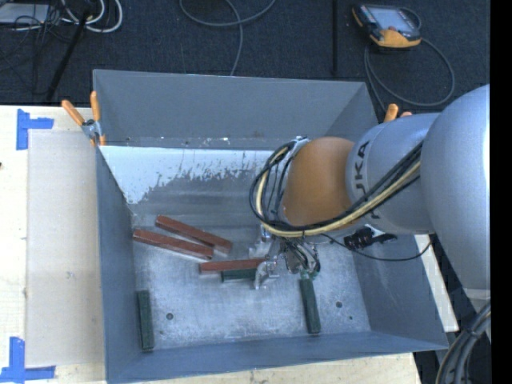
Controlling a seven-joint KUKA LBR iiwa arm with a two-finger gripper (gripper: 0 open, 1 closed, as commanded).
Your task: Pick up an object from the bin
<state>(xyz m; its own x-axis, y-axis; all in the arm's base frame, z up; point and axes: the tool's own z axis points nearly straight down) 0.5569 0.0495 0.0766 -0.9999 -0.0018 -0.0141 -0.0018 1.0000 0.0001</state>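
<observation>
At the middle of the bin floor, a little toward the near wall, the gripper (282, 269) sits low, its metal tip at the right end of a reddish-brown flat bar (228, 266) that lies roughly level across the view. I cannot tell whether the gripper is open or closed, since the wrist hardware masks the tip, so I log no grasp. Just below that bar, touching or nearly touching it, lies a short dark bar (235, 277). I judge this pair the likeliest pick, because the tool is down at their end rather than over anything else. Just right of the gripper, a grey-green bar (310, 306) lies lengthwise toward the near wall, close enough that a sideways shift could nudge it. Further left, an upper slanted brown bar (192, 232) and a lower slanted brown bar (171, 244) lie side by side, well apart from the tool. A second grey-green bar (144, 320) rests near the left wall. Above the tool, the orange wrist cover (316, 184) and looped cables (262, 190) lean in from the right, the arm angled, I assume, to clear the sloped walls of the grey bin (240, 118).
</observation>
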